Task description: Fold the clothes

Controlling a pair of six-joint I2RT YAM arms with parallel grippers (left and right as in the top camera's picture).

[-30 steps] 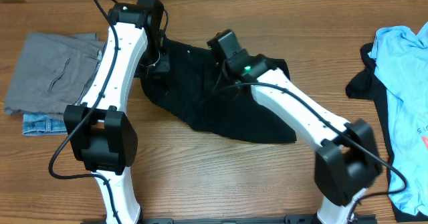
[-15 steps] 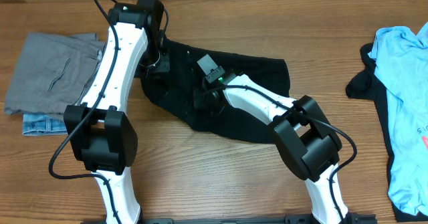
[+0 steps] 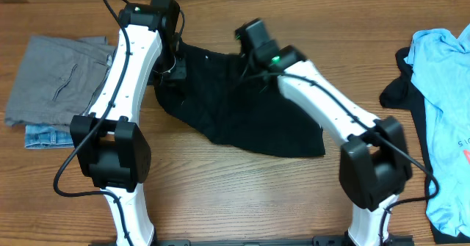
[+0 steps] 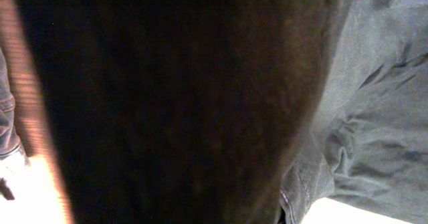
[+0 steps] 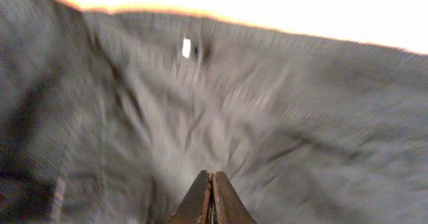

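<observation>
The black trousers (image 3: 242, 117) lie spread across the middle of the table. My left gripper (image 3: 173, 67) is at their far left corner, where the fabric bunches up to it. In the left wrist view dark fabric (image 4: 174, 103) fills the picture and hides the jaws, with grey-looking cloth (image 4: 374, 103) to the right. My right gripper (image 3: 251, 49) is over the trousers' far edge. In the right wrist view its fingers (image 5: 211, 178) are pressed together and empty, just above the blurred fabric (image 5: 281, 117) near the waistband.
A folded grey garment (image 3: 55, 81) lies at the far left on a denim piece (image 3: 44, 136). A light blue T-shirt (image 3: 444, 99) lies at the right edge over another black piece (image 3: 400, 92). Bare wooden table (image 3: 242, 187) runs along the front.
My right arm swung left over the middle of the trousers, then back out to their far edge. The left arm has not moved.
</observation>
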